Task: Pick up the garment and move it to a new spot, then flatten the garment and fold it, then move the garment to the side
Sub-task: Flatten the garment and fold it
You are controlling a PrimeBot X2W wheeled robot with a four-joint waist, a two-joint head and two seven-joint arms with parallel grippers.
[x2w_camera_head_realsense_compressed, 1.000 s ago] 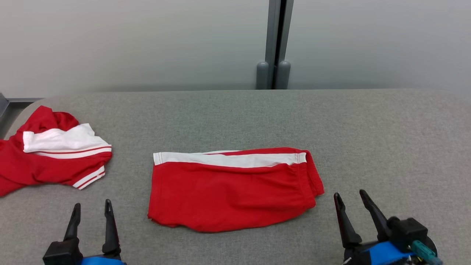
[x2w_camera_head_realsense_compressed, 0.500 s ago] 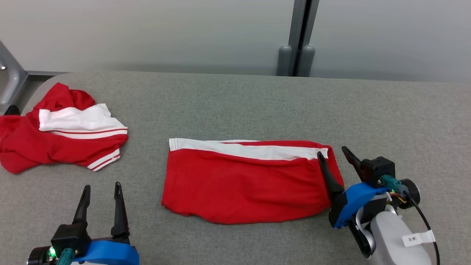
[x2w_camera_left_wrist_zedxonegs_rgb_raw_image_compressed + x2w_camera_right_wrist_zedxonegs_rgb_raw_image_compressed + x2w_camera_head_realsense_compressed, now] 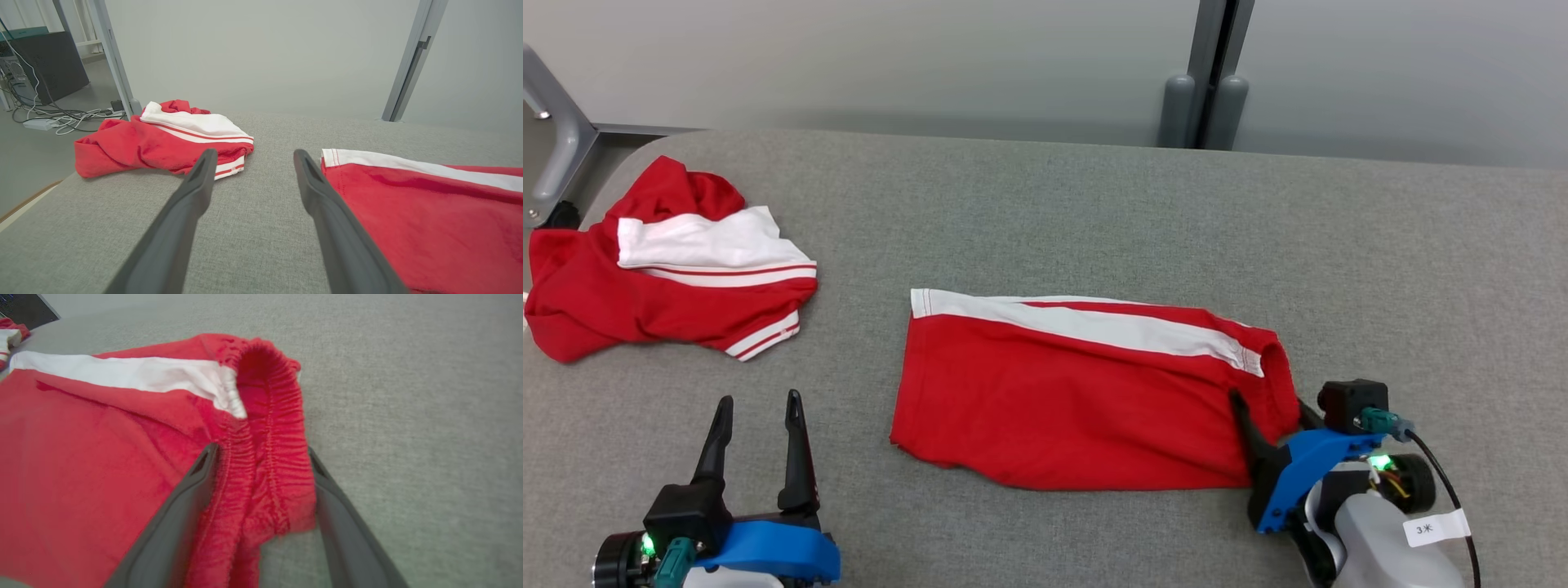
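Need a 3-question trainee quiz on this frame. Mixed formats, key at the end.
1. True or false: the left claw is shut on the crumpled red-and-white garment.
2. Which part of the folded red shorts lies between the fingers of the right claw? A) a leg hem B) the elastic waistband C) a drawstring
3. How many garments lie on the table?

Key
1. False: it stands open over bare table, apart from that garment.
2. B
3. Two
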